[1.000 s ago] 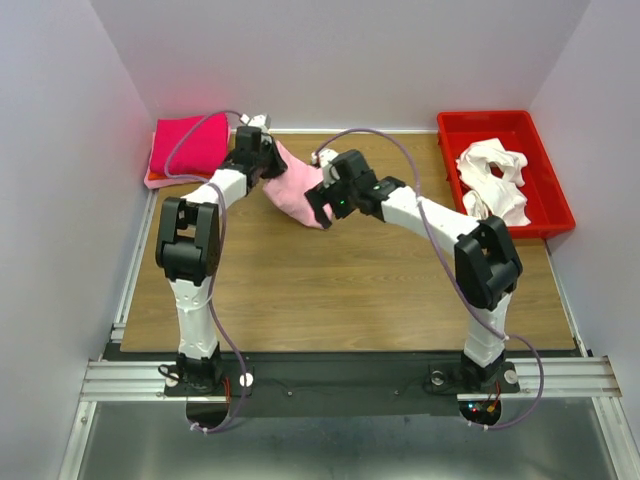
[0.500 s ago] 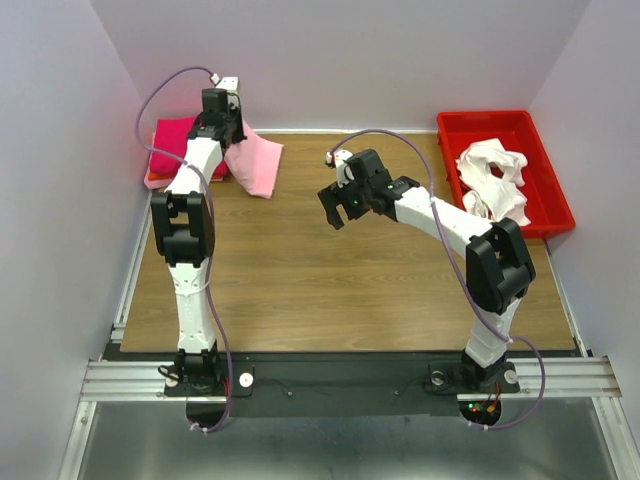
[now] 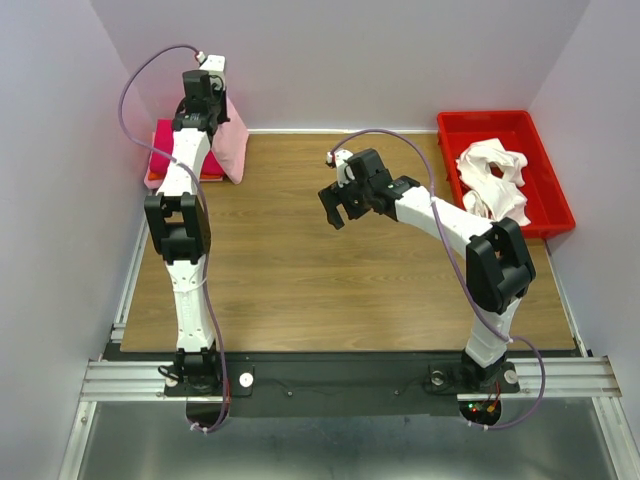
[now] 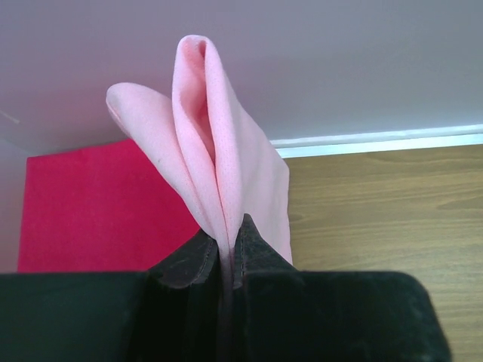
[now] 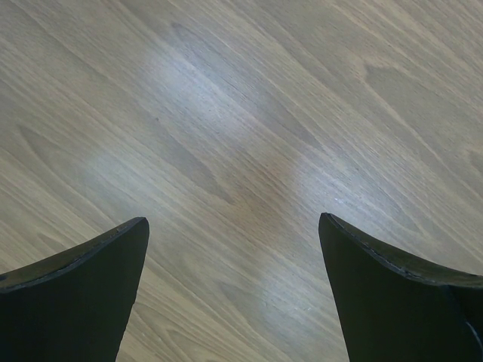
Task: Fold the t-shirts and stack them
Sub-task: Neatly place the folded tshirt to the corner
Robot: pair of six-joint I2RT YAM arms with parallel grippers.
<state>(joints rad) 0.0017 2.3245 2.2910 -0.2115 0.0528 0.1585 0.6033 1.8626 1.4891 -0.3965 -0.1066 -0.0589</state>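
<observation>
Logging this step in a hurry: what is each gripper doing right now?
Left gripper: closed, holding the folded pink t-shirt.
Right gripper: open, holding nothing.

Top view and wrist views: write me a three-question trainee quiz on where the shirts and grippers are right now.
1. True or false: the right gripper is open over the bare table.
2. Where do the white shirts lie? A) in the red bin; B) on the middle of the table; C) in the right gripper.
3. Fill in: the ___ gripper is shut on the pink shirt.
Key: 1 true; 2 A; 3 left, as the left gripper pinches the cloth between its fingers.
</observation>
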